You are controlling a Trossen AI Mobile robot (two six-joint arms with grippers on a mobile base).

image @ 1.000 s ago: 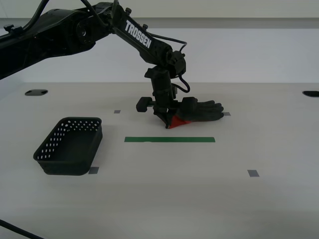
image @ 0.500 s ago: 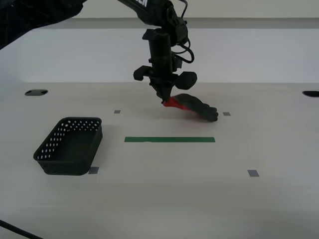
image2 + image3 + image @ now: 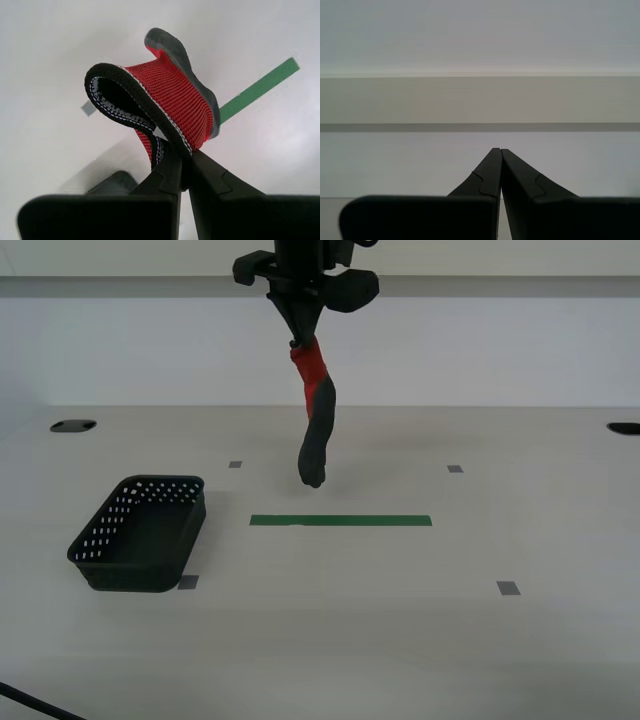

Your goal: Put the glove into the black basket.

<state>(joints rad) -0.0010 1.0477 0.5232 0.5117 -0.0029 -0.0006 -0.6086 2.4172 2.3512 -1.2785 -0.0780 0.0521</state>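
Second gripper high above the table, jaws clamped together on the glove at its red cuff, the black-and-white edging pinched right at the tips, as the second wrist view confirmed. Held by the cuff only, so the rest of the glove hung limp and straight down beneath the jaws, dark fingertips lowest and clear of the table surface. Probably gripped there because the cuff offered a thin folded edge to pinch, and carried this high so that the dangling length would not drag.

Directly below the hanging fingertips and slightly nearer the camera, a green tape strip on the table, seen also past the cuff in the second wrist view. Black basket well off to the exterior view's left of the gripper and far below it, upright, open side up, nothing visible inside. Glove therefore not yet over the basket; transport judged to be the step in hand, with a sideways carry and a lowering left to do. Loose swing of the glove a likely risk when released near the rim.

First gripper closed on nothing, tips touching, pointed at a plain wall away from the work; not identifiable in the exterior view.
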